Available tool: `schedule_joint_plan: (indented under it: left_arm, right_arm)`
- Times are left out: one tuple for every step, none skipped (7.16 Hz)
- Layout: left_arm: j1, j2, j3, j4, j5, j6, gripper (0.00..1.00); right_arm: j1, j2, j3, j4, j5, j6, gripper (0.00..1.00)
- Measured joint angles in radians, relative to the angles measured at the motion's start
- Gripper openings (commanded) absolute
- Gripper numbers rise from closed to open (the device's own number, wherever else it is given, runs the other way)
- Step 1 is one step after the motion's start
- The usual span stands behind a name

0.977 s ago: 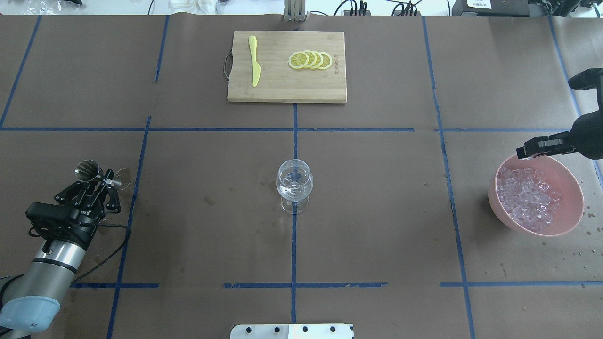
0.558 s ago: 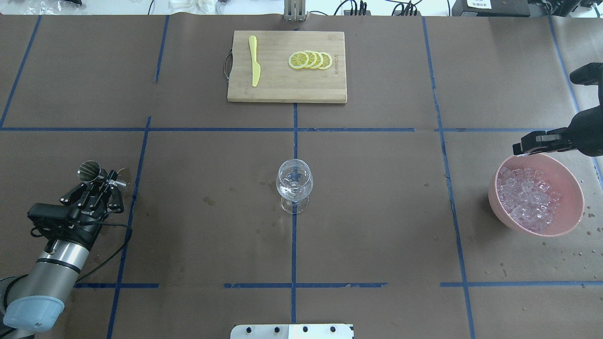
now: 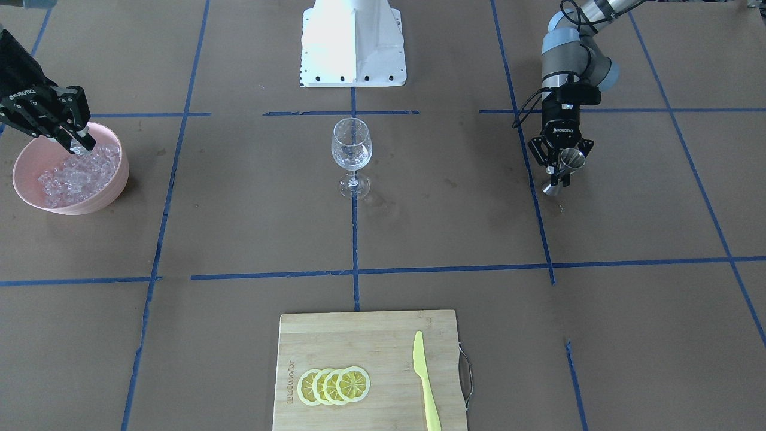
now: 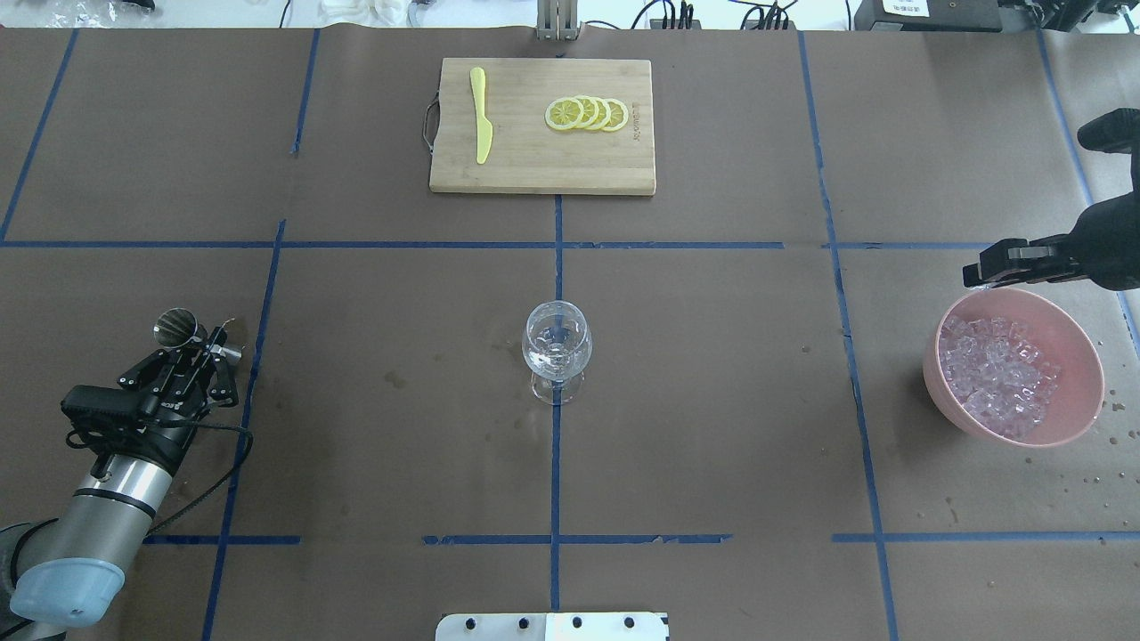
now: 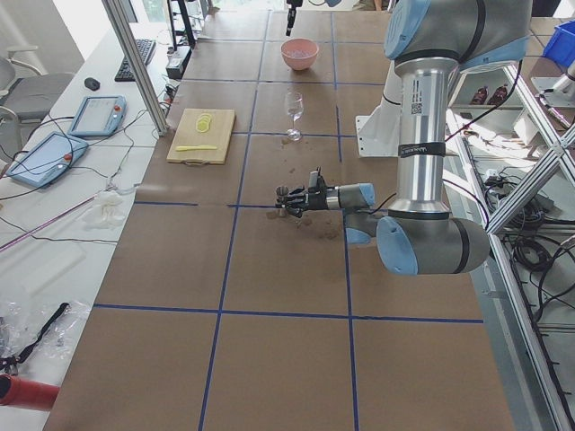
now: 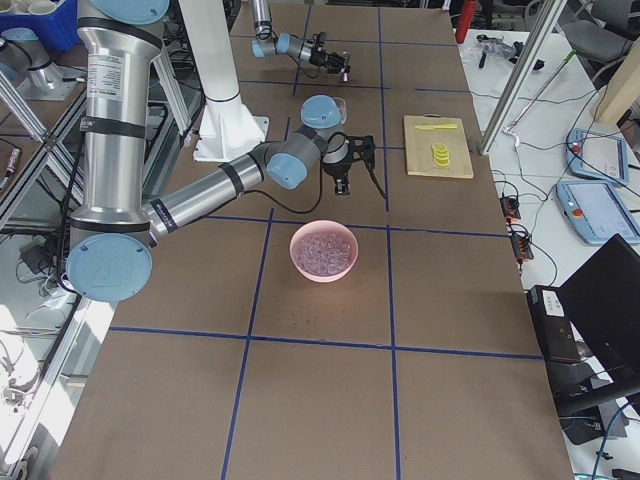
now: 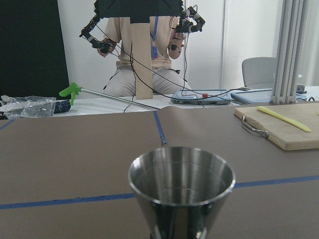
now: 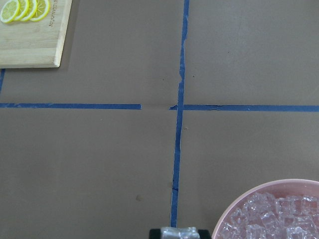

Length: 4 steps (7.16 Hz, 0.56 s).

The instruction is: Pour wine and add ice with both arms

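My left gripper (image 4: 203, 354) is shut on a steel jigger (image 4: 177, 327) at the table's left side, low over the paper. The jigger shows in the left wrist view (image 7: 181, 191), and I cannot make out any wine in it. A clear wine glass (image 4: 557, 349) stands at the table's middle, and its contents are too faint to tell. My right gripper (image 4: 974, 274) is shut on one ice cube (image 8: 179, 232) just beyond the far rim of a pink bowl (image 4: 1092, 361). The bowl holds a heap of ice (image 4: 997, 374).
A bamboo cutting board (image 4: 534, 160) lies at the far middle, with lemon slices (image 4: 588, 114) and a yellow plastic knife (image 4: 481, 116) on it. Blue tape lines cross the brown paper. Water spots lie around the bowl.
My right gripper has risen from the bowl's rim with the ice cube and moved slightly left. My left gripper has barely moved with the jigger.
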Motion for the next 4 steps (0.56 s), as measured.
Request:
schedule_joint_plan:
  left_arm:
    - [0.0,0.0,0.0,0.004,-0.008,0.001,0.16]
    - [0.0,0.0,-0.002,0.005,-0.02,0.003,0.27]
    - [0.0,0.0,-0.007,0.005,-0.035,0.006,0.47]
    - [-0.001,0.0,-0.01,0.005,-0.042,0.007,0.69]
  right_arm:
    - [0.0,0.005,0.001,0.0,0.0,0.011,0.0]
    - [0.0,0.008,0.001,0.0,0.0,0.018,0.0]
    - [-0.001,0.009,0.002,0.001,0.0,0.021,0.0]
    - [-0.001,0.01,0.002,0.001,0.0,0.021,0.0]
